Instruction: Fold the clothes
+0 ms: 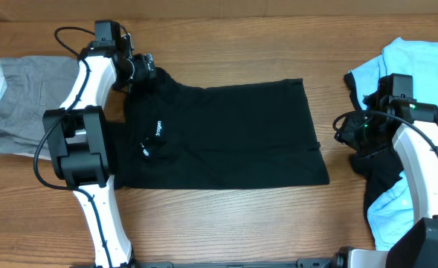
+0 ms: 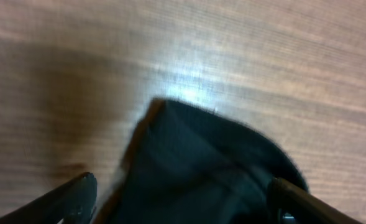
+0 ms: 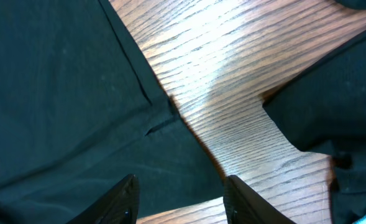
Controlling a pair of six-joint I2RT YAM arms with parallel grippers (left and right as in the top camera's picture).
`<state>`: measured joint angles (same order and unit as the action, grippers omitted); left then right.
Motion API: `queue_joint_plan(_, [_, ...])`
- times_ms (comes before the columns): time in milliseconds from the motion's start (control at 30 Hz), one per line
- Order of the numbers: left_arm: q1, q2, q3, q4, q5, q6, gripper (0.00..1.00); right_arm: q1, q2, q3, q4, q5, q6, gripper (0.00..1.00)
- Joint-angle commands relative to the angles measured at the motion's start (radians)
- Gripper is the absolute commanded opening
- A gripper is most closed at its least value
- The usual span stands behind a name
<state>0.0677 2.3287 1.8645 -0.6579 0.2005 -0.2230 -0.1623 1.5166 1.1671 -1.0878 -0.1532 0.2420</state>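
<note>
Several garments lie on the table point(image 1: 241, 223), among them a black tee point(image 1: 226, 134) flat, a blue tee point(image 1: 419, 59) bunched to its right. Right gripper point(image 3: 179, 199), fingers spread, hangs over the black tee's right edge; left gripper point(image 2: 183, 202), also spread, straddles its far left corner.

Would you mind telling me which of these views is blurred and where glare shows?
Left wrist: blurred throughout, the black tee soft-edged, a bright glare patch on the table just above it. Right wrist: sharp, wood grain crisp, with a broad sheen across the bare wood. Overhead: sharp and evenly lit, no strong glare.
</note>
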Motion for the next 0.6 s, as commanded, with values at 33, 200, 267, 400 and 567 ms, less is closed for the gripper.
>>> queue_joint_plan(33, [-0.006,0.019,0.02,0.02,-0.016,0.029,0.78,-0.001,-0.007,0.018,-0.002,-0.006,-0.007,0.47])
queue_joint_plan(200, [-0.023,0.058,0.02,0.023,-0.017,0.028,0.75,-0.001,-0.007,0.018,-0.008,-0.006,-0.007,0.47])
queue_joint_plan(267, [-0.023,0.081,0.02,0.024,-0.017,0.021,0.74,-0.001,-0.007,0.018,-0.011,-0.006,-0.007,0.47])
queue_joint_plan(400, [-0.023,0.085,0.02,0.031,-0.016,0.02,0.68,-0.001,-0.007,0.018,-0.009,-0.005,-0.007,0.47])
queue_joint_plan(567, [-0.023,0.085,0.024,0.053,0.019,0.02,0.51,-0.001,-0.007,0.018,-0.007,-0.005,-0.007,0.47])
